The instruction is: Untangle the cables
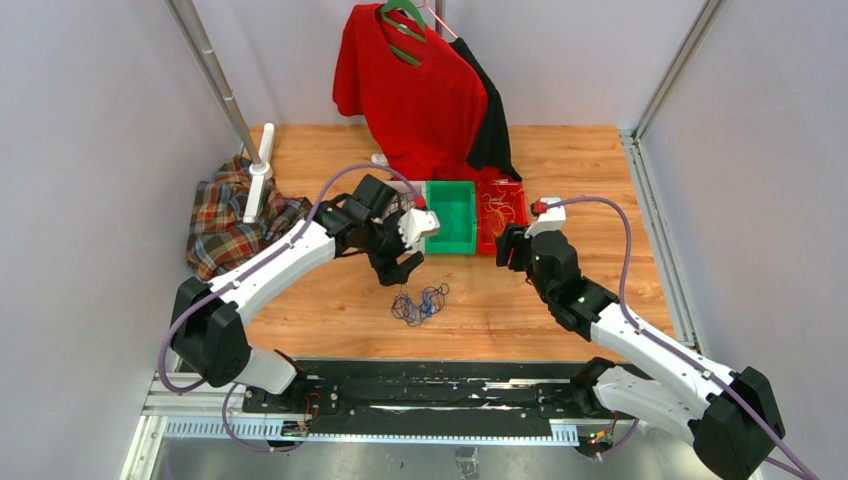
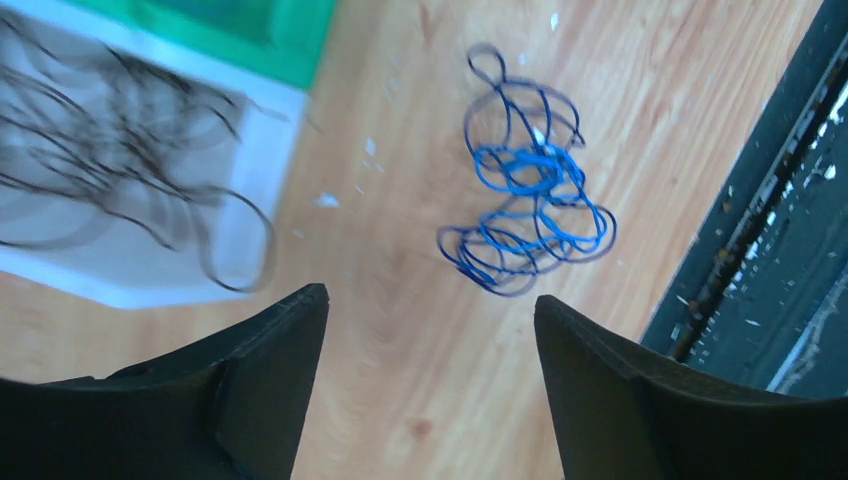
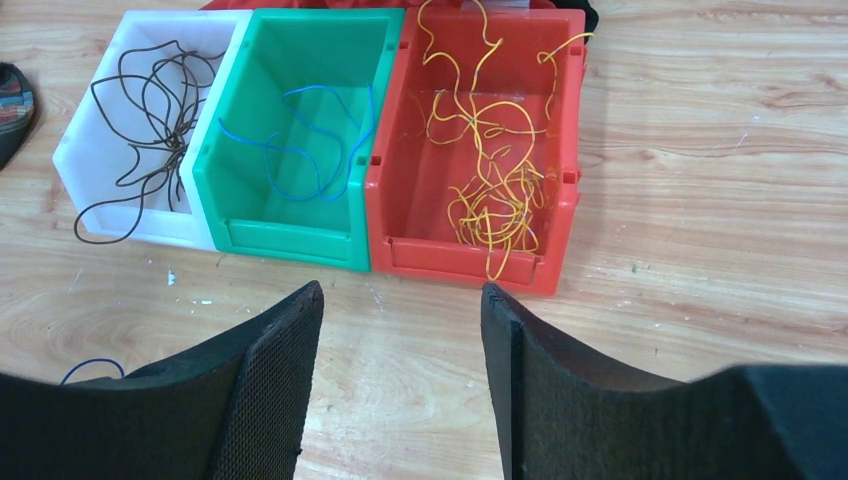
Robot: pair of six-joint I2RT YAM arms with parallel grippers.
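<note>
The top view looks down from behind over the whole desk [image 1: 600, 170]. Both wrist views look down from close past their fingers [image 2: 250, 390], sharing the white bin [image 3: 75, 150].

cables [image 1: 420, 303] before bins [image 1: 450, 247], on table [image 1: 510, 300]

- White bin [image 2: 265, 130], upper left of left wrist view: motion-blurred, cut by the left edge; black cables [image 2: 120, 130] inside smeared.
- Green bin [image 2: 280, 30], same view: cropped by the top edge.
- Blue cable end [image 3: 95, 362], lower left of right wrist view: partly hidden behind a black finger [image 3: 250, 400].
- Tangle [image 1: 420, 303], centre of top view: strands too small to separate.
</note>
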